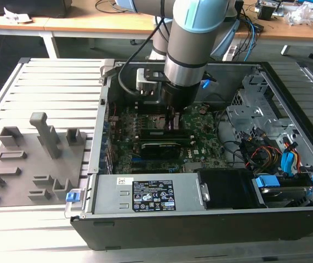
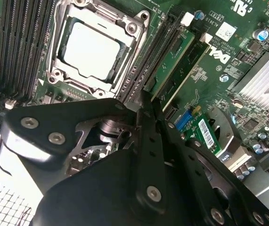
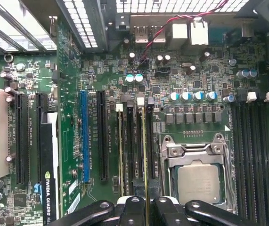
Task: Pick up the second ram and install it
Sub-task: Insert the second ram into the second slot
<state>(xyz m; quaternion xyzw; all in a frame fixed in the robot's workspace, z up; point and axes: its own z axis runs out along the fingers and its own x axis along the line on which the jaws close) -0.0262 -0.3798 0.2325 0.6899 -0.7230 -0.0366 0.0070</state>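
Green stick, second ram point(image 2: 179, 59), standing on edge in slot just beside CPU socket point(image 2: 94, 47). My gripper point(image 2: 146, 101) reaching over its end, fingers point(image 3: 133, 207) pressed close on thin edge. Judging risk: stick sitting tilted or off-slot, push bending board point(image 1: 200, 123). White latch point(image 2: 187, 19) possibly not catching. Seating unclear.

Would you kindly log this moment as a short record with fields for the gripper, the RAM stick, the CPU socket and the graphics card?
gripper: down inside the open computer case, over the memory slots beside the CPU socket
second ram: green stick standing in a slot next to the gripper's fingertips; whether it is fully seated cannot be told
CPU socket: processor in place, no cooler on it
graphics card: black card in an expansion slot
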